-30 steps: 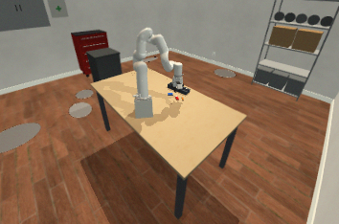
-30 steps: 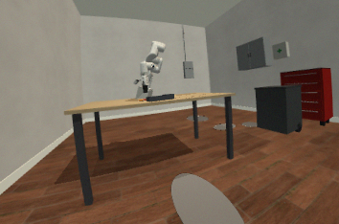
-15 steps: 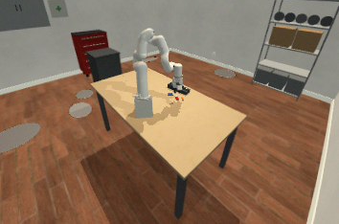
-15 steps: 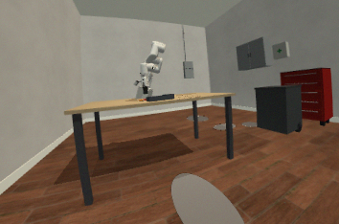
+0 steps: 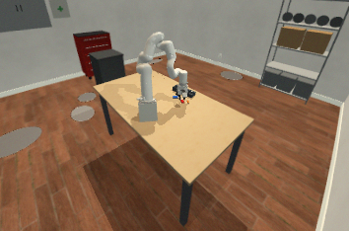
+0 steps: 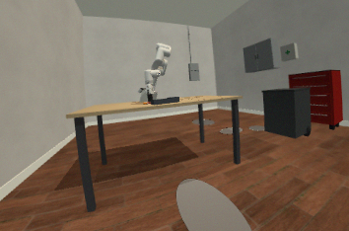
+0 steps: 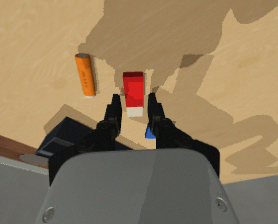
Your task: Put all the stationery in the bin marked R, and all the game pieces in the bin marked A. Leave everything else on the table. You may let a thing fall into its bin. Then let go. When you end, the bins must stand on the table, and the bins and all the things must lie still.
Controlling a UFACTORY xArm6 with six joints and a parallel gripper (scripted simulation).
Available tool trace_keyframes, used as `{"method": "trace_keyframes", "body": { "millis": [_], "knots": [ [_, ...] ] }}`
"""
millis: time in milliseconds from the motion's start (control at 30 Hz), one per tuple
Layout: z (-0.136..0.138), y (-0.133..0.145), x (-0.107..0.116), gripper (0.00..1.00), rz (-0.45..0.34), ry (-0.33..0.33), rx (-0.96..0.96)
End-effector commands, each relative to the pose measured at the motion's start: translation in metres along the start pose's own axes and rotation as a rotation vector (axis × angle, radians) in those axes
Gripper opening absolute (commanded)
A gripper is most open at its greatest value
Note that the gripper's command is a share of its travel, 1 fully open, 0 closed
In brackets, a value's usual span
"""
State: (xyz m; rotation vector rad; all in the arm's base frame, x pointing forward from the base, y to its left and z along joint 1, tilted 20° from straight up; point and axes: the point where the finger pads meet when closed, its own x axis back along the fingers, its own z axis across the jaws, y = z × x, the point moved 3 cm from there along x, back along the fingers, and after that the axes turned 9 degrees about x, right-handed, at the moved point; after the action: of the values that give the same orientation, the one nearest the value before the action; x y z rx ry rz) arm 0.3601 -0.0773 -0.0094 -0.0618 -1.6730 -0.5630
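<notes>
In the wrist view my gripper [image 7: 134,102] is partly open, with its two dark fingers on either side of the near end of a red block with a white end [image 7: 134,90] that lies flat on the table [image 7: 225,60]. I cannot tell whether the fingers touch it. An orange cylinder [image 7: 85,75] lies to the block's left. A small blue piece [image 7: 148,133] shows beside the right finger. A dark bin [image 7: 60,134] sits at the lower left, and its letter is hidden. In the top view the gripper [image 5: 181,94] hangs low over the small things beside the dark bins [image 5: 190,93].
The arm's white base [image 5: 147,110] stands on the table [image 5: 197,133] to the left of the things. The table edge runs just behind the bin in the wrist view. A dark cabinet [image 5: 106,65] and a red tool chest [image 5: 92,44] stand beyond the table.
</notes>
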Motion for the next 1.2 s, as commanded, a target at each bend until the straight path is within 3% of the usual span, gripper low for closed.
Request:
{"method": "trace_keyframes", "body": {
  "millis": [0, 867, 900, 1167],
  "knots": [
    [-0.003, 0.000, -0.003, 0.38, -0.004, -0.009, 0.002],
    [-0.001, 0.000, -0.015, 0.38, -0.004, -0.009, 0.002],
    [-0.001, 0.000, -0.015, 0.00, -0.004, -0.009, 0.002],
    [-0.001, 0.000, -0.015, 0.00, -0.004, -0.009, 0.002]
  ]
}}
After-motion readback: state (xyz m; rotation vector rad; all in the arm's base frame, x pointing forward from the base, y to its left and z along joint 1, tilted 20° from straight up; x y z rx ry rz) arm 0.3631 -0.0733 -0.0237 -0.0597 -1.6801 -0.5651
